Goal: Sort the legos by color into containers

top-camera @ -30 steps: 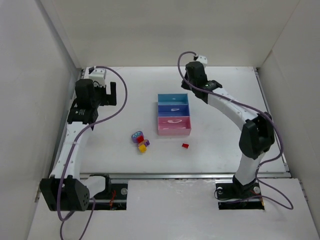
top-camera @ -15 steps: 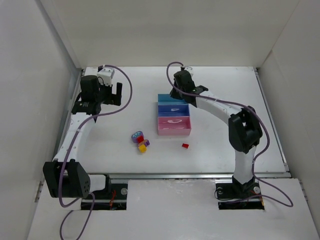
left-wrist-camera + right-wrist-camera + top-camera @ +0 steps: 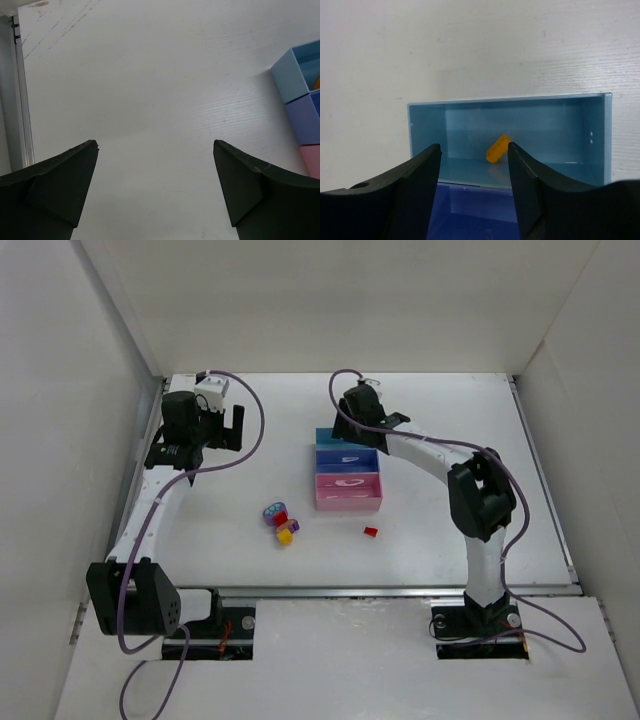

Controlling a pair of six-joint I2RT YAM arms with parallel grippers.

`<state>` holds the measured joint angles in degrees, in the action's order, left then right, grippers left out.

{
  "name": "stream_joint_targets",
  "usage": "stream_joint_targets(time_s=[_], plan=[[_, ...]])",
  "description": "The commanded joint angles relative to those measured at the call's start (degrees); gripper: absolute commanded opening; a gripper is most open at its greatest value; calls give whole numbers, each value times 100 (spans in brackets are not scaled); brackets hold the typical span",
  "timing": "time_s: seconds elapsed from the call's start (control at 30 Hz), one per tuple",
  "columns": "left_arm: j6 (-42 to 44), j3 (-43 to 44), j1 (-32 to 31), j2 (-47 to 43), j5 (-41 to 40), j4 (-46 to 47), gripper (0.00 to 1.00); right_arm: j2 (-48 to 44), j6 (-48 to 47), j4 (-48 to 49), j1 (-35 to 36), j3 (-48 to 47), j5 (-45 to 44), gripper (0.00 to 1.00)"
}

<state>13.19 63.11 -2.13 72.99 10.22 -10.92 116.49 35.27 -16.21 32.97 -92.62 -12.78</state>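
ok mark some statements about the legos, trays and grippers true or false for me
1. An orange lego lies in the light blue tray. True.
2. The right gripper is shut on a lego. False: it is open and empty, at the light blue tray.
3. A lone red lego lies on the table, on the near side of the pink tray. True.
4. The yellow lego is in the pink tray. False: it lies on the table, in the cluster left of the trays.
5. The left gripper is open and holds nothing. True.
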Motion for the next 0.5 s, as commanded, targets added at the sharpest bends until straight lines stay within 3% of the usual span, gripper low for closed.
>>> stream_joint_targets(time_s=[0.0,0.13,0.27,0.4,0.47], plan=[[8,-45,-7,-250,-29,239,100,-205,-177,127,16,-265,178,62],[-45,-97,-7,-250,-29,239,100,-678,-905,65,131,-265,240,65],[-45,-97,-7,-355,-29,239,100,-1609,-1908,-154,350,15,423,77],[-45,-158,-7,-408,-81,239,100,-2515,-2375,-847,350,797,880,99],[-97,-159,-7,-478,-81,300,100,-2918,-2689,-1451,473,1332,1118,99]])
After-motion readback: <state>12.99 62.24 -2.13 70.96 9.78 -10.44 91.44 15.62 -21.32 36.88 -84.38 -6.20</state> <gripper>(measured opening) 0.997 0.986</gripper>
